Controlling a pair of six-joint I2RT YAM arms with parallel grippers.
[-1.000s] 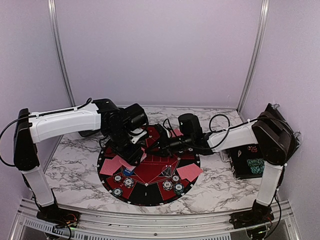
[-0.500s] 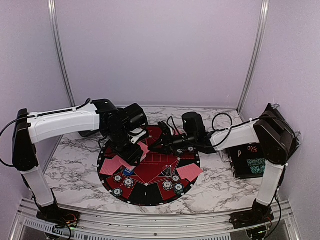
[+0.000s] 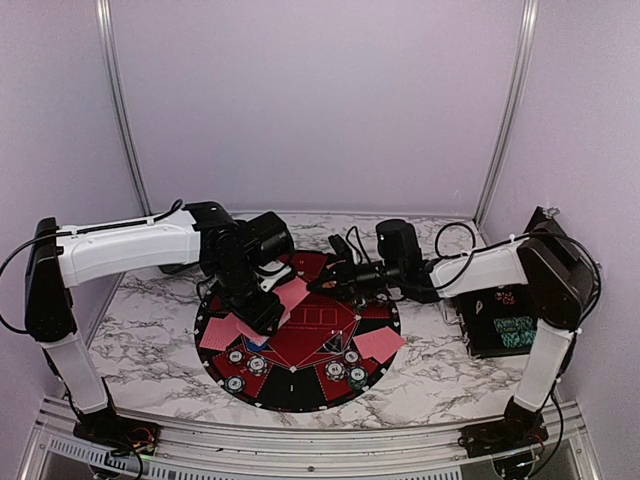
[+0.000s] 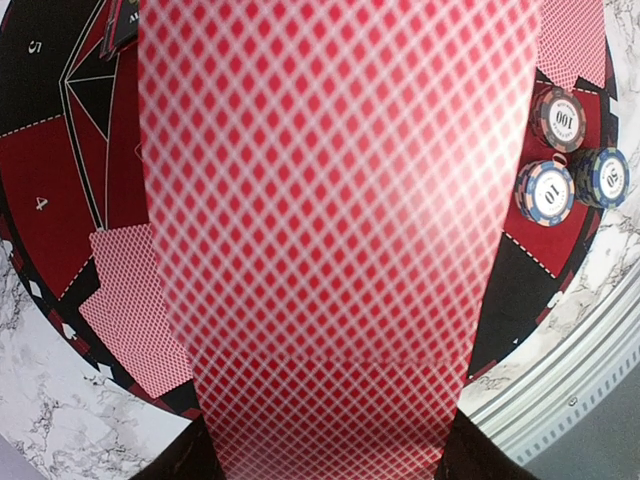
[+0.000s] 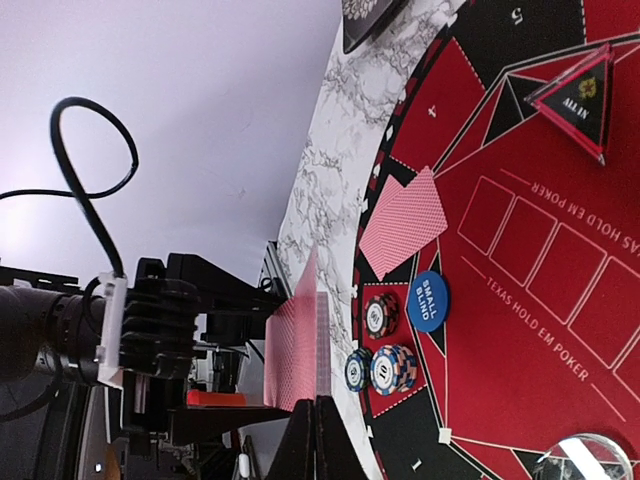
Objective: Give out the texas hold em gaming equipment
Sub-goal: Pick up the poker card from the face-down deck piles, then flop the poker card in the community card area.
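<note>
Two arms stretch in over the round mat (image 3: 296, 392) on the marbled surface (image 3: 150, 335). Nearest you, along the mat's near rim, poker chips (image 3: 246, 366) sit in small clusters, L and R. Just beyond them, dealt cards (image 3: 222, 332) lie face down at the L edge, w/ more at the R edge and a blue round marker (image 3: 257, 345) beside the L ones.

L arm: upper link upright, white forearm running level to the R, wrist bent down over the mat's L half. There the left claw (image 3: 272, 308) pinches the deck (image 3: 291, 294) of red-backed cards, held above the mat.

R arm: elbow high at the R, forearm level, pointing L. You see the right claw (image 3: 324, 284) pressed together, holding the end of a card being drawn out, tip near the deck. R of the mat sits the black case (image 3: 498, 325), partly hidden by that arm.

L wrist cam: the deck's back fills most of the view, and chips beside it read 100 and 10, which the top cam can't resolve. Only the R wrist cam gives you the deck edge-on, "SMALL BLIND" on the marker, and a triangular "ALL IN" marker (image 5: 578, 98) farther in.
</note>
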